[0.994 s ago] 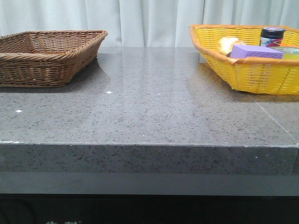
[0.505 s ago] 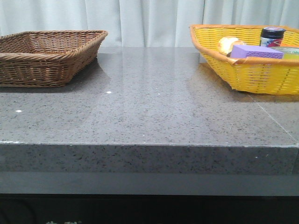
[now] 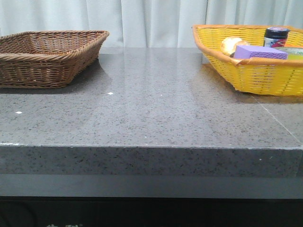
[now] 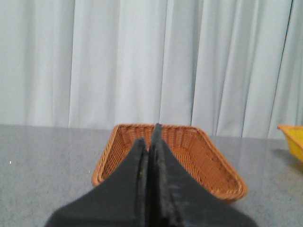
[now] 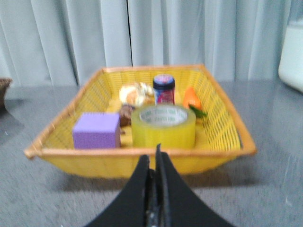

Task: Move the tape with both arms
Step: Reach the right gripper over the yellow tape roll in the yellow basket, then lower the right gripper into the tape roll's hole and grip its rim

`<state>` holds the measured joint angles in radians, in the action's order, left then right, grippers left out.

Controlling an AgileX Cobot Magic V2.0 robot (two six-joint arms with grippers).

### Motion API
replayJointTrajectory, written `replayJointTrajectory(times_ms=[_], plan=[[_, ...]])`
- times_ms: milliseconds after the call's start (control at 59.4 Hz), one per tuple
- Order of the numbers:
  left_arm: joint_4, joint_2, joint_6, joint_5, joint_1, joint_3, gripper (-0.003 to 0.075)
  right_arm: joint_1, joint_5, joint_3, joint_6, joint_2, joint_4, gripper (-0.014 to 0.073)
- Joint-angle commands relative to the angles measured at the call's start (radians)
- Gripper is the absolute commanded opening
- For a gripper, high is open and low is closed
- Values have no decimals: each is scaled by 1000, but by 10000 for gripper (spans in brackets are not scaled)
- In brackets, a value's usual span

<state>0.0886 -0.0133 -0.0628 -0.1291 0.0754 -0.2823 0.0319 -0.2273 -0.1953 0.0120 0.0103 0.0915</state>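
Tape (image 5: 163,126) first, as the goal, though not the biggest thing here: sits inside the yellow basket (image 5: 227,127), toward its near wall, beside the purple sponge block (image 5: 96,130), with a dark-lidded jar (image 5: 164,89) and some food items behind, too blurred to name. Largest, the grey stone table (image 3: 151,118), bare between the two baskets. Next, the brown wicker basket (image 3: 47,54) on the left, probably empty, though its floor is partly hidden. Then the yellow basket on the right. Nothing shifted on the table over the last second, so the task looks barely begun, tape untouched. Smallest, left gripper (image 4: 149,146) with fingers pressed together, facing the brown basket; right gripper (image 5: 153,168) likewise pressed together, holding nothing, aimed at the tape, not touching.
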Motion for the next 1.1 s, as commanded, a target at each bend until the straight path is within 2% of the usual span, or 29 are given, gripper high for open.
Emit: replayJointTrajectory(times_ms=[0, 219, 421, 960, 1028, 1078], plan=[[5, -64, 4, -18, -2, -140, -20, 8, -14, -139, -2, -21, -11, -68], [5, -250, 4, -248, -2, -435, -20, 8, -209, -420, -3, -196, -11, -68], [5, -410, 4, -351, -2, -597, -20, 8, -343, -599, -3, -379, 1, -68], [13, -609, 4, -375, -2, -604, -20, 8, -388, -588, -5, -627, -11, -62], [-8, -632, 4, -375, -2, -604, -10, 8, -391, -588, -18, -647, -18, -29], [-22, -650, 4, -377, -2, -604, 35, 8, -393, -588, -24, -663, -18, 48]])
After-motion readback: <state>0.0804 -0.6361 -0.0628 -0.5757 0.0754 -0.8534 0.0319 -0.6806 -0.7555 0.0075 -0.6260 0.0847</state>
